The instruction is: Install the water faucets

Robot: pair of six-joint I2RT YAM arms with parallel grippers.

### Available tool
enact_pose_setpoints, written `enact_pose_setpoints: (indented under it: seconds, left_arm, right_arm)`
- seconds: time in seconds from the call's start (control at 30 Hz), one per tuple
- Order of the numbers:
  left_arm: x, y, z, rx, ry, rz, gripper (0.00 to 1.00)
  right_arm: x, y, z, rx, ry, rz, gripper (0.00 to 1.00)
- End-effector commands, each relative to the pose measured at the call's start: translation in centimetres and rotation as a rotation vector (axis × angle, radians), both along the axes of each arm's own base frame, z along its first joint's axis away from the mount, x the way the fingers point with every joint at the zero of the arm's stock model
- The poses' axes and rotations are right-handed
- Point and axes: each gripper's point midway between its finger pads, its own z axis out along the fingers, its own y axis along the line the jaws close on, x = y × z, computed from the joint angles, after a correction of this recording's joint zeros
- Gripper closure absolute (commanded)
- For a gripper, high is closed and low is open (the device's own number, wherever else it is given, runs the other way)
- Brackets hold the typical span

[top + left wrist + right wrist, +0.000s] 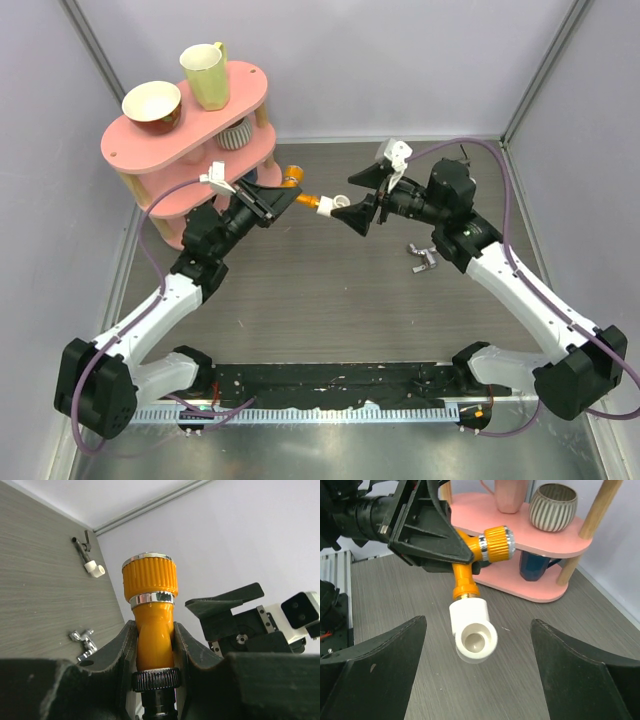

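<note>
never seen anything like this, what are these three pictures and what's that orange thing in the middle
These are two robot arms bolted to the near edge of a table. One picture looks down from above; the other two come from small cameras on each arm's wrist, so each shows its own tool up close.

The left tool is shut on an orange tap with a ribbed, silver-trimmed knob. A white pipe fitting sits on the tap's free end, held in the air. The right tool faces it with its fingers wide open, holding nothing.

On the table lie a small silver tap piece and, seen from the left wrist, a dark tap piece with a white end. At the back left stands a pink three-level shelf carrying cups and a bowl.
</note>
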Motion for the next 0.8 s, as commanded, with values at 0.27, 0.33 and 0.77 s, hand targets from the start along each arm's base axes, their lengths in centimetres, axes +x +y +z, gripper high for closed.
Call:
enact_pose_setpoints:
  seconds: [0.27,0.33,0.77]
  left_arm:
    - [-0.6,-0.8,5.7,-0.136,-0.095,-0.072,1.00]
    - [-0.5,-0.9,5.8,-0.137,-0.105,-0.076,1.00]
    - [-1.7,-2.4,6.1,-0.075,-0.447,-0.169,1.00]
  right_arm:
    - [1.2,2.6,-1.6,-0.111,-0.106,-0.015,0.12]
    - [1.4,2.8,-1.6,-0.104,-0.098,-0.017,0.16]
    - [-2.0,4.2,3.4,0.149,0.193,0.138,0.99]
